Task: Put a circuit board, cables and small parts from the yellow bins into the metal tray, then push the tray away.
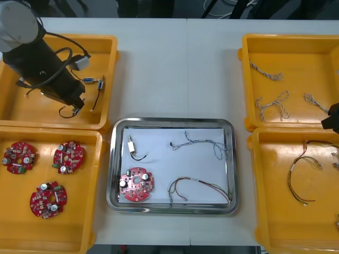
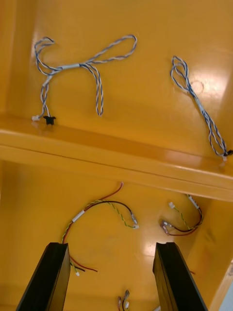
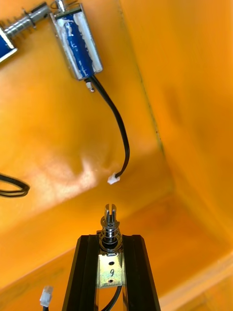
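Note:
My left gripper [image 1: 77, 107] is down in the far left yellow bin [image 1: 108, 45]. In the left wrist view the gripper [image 3: 110, 240] is shut on a small metal part [image 3: 110, 224] with a black lead, held above the bin floor. Another small metal part [image 3: 77, 43], wrapped in blue, lies beyond it. The metal tray [image 1: 114, 174] holds a red circuit board [image 1: 136, 185], a small metal part [image 1: 131, 145], a twisted cable [image 1: 204, 143] and a red and yellow cable [image 1: 198, 186]. My right gripper [image 2: 111, 279] hangs open over the near right bin's red and yellow cable [image 2: 99, 209].
The near left bin [image 1: 98, 185] holds three red circuit boards [image 1: 68, 157]. Twisted blue and white cables [image 1: 273, 103] lie in the far right bin [image 1: 244, 79]. The right gripper's body [image 1: 331, 118] shows at the table's right edge, over the wall between the right bins.

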